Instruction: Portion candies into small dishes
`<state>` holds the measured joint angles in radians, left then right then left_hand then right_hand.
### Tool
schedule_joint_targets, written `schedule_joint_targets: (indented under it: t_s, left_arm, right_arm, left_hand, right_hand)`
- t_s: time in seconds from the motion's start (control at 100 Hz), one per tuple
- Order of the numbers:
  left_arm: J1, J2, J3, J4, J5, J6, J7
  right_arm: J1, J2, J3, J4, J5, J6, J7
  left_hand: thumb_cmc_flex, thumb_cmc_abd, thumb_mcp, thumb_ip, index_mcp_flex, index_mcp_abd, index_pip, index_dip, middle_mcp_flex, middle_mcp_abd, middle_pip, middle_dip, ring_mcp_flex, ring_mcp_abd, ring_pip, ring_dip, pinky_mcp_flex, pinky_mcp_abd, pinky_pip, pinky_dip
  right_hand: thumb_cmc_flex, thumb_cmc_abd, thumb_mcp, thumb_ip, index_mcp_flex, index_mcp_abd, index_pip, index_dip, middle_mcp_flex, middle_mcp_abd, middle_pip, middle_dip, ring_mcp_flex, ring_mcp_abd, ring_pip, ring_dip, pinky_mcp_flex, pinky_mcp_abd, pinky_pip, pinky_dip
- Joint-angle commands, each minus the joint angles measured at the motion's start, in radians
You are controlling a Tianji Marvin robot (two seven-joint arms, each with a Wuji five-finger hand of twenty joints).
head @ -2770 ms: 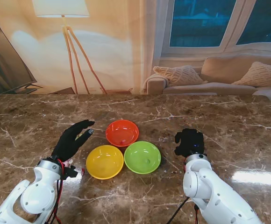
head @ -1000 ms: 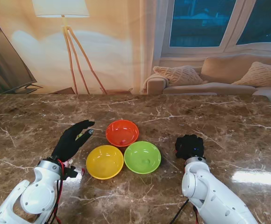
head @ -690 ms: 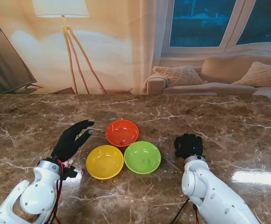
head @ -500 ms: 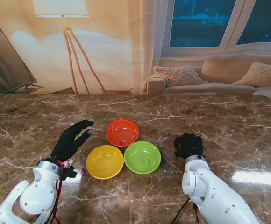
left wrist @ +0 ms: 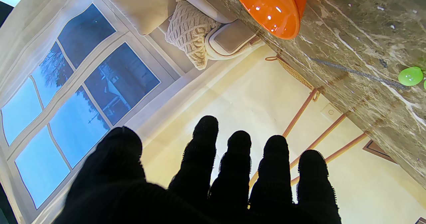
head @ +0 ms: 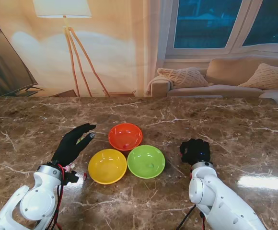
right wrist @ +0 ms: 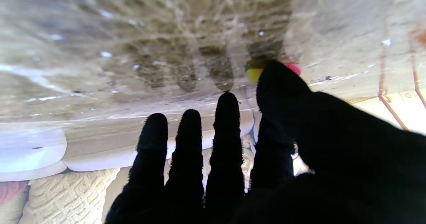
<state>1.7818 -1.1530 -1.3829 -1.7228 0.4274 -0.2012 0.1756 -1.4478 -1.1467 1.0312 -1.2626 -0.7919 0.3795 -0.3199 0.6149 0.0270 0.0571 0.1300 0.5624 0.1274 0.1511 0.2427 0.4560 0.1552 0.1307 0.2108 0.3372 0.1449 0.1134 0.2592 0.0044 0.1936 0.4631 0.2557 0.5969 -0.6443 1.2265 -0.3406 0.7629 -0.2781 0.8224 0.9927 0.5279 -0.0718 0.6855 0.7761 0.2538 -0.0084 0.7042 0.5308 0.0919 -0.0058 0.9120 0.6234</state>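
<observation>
Right hand (head: 194, 151) hovers low over the marble table (head: 235, 124), just right of the green dish (head: 146, 161); compared with a moment ago it has edged slightly right and nearer to me, after drifting toward the dishes. Its fingers are spread flat with the thumb reaching down toward a yellow candy (right wrist: 253, 74) and a red candy (right wrist: 294, 69) lying on the stone, so it looks open and holding nothing, though the thumb hides the contact itself. I read this as lining up a pinch, not a grasp made. Left hand (head: 73, 143) sits unchanged, open with fingers apart, raised left of the orange dish (head: 125, 136) and yellow dish (head: 107, 166); a green candy (left wrist: 410, 76) lies loose on the table near it. The three dishes touch in a cluster at centre, and small specks inside the orange and green ones may be candies. Open marble stretches far and right of the right hand, well clear of any table edge; the tight side is the green dish's rim.
</observation>
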Motion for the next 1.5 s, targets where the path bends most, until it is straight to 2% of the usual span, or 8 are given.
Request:
schedule_joint_targets:
  t_s: [0.0,0.25,0.58,0.93,1.18,1.49]
  left_arm:
    - [0.007,0.001,0.0,-0.003,0.002,0.003,0.001]
    - [0.007,0.001,-0.002,-0.003,0.002,0.003,0.002]
    - [0.009,0.001,-0.006,-0.005,0.002,0.005,0.002]
    - [0.009,0.001,-0.005,-0.004,0.002,0.004,0.0]
    - [0.009,0.001,-0.005,-0.004,0.003,0.005,0.0]
    - [0.011,0.0,-0.012,-0.007,0.0,0.01,0.001]
  right_arm:
    - [-0.026,0.004,0.003,-0.001,-0.003,0.003,0.023]
    - [-0.037,0.007,0.03,-0.046,-0.027,-0.004,0.021]
    - [-0.031,0.006,0.032,-0.059,-0.027,-0.008,0.019]
    - [-0.005,-0.001,0.025,-0.136,-0.037,-0.007,0.012]
    - [0.072,-0.02,-0.044,-0.165,-0.009,0.0,0.004]
    - [0.212,-0.07,-0.191,-0.132,0.083,0.029,-0.019]
  left_hand:
    - [0.004,0.006,-0.024,0.005,0.0,-0.02,-0.002,0.017,0.0,0.008,-0.012,0.003,-0.021,-0.018,-0.021,-0.015,-0.017,0.015,-0.027,-0.02]
    - [0.004,0.005,-0.024,0.005,0.0,-0.018,-0.001,0.017,0.0,0.012,-0.012,0.002,-0.021,-0.017,-0.021,-0.015,-0.017,0.015,-0.027,-0.02]
    - [0.004,0.005,-0.024,0.005,0.0,-0.019,-0.002,0.017,0.001,0.01,-0.012,0.003,-0.021,-0.018,-0.021,-0.015,-0.017,0.013,-0.027,-0.02]
    - [0.003,0.006,-0.024,0.005,0.0,-0.018,-0.002,0.017,0.0,0.01,-0.012,0.003,-0.021,-0.018,-0.021,-0.015,-0.017,0.013,-0.028,-0.02]
    - [0.003,0.005,-0.024,0.005,0.001,-0.018,-0.001,0.017,0.002,0.012,-0.012,0.003,-0.02,-0.019,-0.021,-0.015,-0.016,0.013,-0.028,-0.02]
    - [0.003,0.005,-0.025,0.005,0.001,-0.018,-0.002,0.017,0.001,0.012,-0.013,0.002,-0.02,-0.017,-0.021,-0.015,-0.017,0.013,-0.027,-0.02]
  right_hand:
    - [0.047,0.062,0.006,0.007,0.122,-0.011,0.095,0.022,0.024,0.021,0.021,0.013,-0.027,-0.072,0.012,0.008,-0.01,-0.026,0.026,0.007]
    - [0.047,0.063,0.004,0.008,0.121,-0.014,0.094,0.024,0.029,0.021,0.018,0.019,-0.024,-0.071,0.013,0.009,-0.007,-0.027,0.026,0.009]
    - [0.046,0.063,0.004,0.008,0.12,-0.015,0.094,0.023,0.034,0.022,0.017,0.028,-0.019,-0.07,0.013,0.009,-0.002,-0.024,0.027,0.01]
    - [0.045,0.06,0.005,0.008,0.12,-0.016,0.096,0.015,0.042,0.022,0.01,0.034,-0.012,-0.068,0.01,0.008,0.002,-0.021,0.028,0.011]
    - [0.042,0.06,0.005,0.008,0.12,-0.019,0.098,0.009,0.046,0.02,0.006,0.036,-0.006,-0.067,0.009,0.007,0.006,-0.018,0.028,0.012]
    - [0.036,0.059,0.005,0.009,0.119,-0.023,0.095,-0.001,0.046,0.019,0.002,0.037,-0.006,-0.067,0.007,0.008,0.007,-0.018,0.028,0.012]
